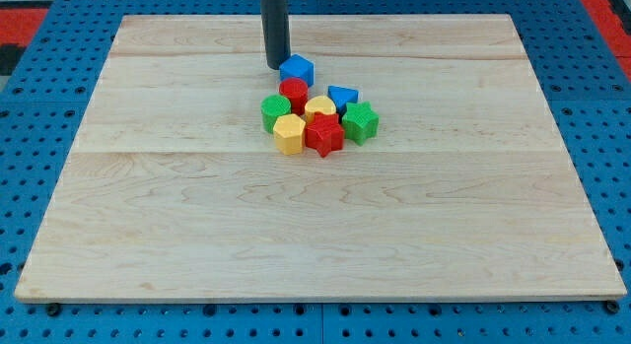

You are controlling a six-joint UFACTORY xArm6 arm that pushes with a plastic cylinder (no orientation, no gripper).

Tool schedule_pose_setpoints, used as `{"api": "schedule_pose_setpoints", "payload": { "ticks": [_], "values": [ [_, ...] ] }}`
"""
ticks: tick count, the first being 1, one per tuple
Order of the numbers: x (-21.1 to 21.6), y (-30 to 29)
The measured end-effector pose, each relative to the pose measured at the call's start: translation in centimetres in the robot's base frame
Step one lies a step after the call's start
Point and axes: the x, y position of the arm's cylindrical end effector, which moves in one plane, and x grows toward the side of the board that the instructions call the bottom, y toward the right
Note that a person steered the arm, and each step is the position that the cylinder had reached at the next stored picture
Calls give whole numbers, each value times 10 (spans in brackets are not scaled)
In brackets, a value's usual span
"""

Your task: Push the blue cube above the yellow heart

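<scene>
A pale wooden board lies on blue pegboard. My tip touches the blue cube from the view's left; no fingers exist. The cube, compact with no clear long axis, sits above the red cylinder and yellow heart.

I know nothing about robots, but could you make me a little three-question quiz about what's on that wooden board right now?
1. True or false: my tip is at the view's left of the blue cube, close against it.
2. Which block sits directly below the blue cube in the view? A) red cylinder B) green star C) yellow hexagon
3. Fill in: the yellow heart lies in the ____ of the cluster.

Key: 1 true; 2 A; 3 middle.
</scene>
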Motion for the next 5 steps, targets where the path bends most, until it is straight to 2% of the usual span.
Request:
{"api": "schedule_pose_setpoints", "payload": {
  "ticks": [5],
  "values": [
    [24,22]
  ]
}}
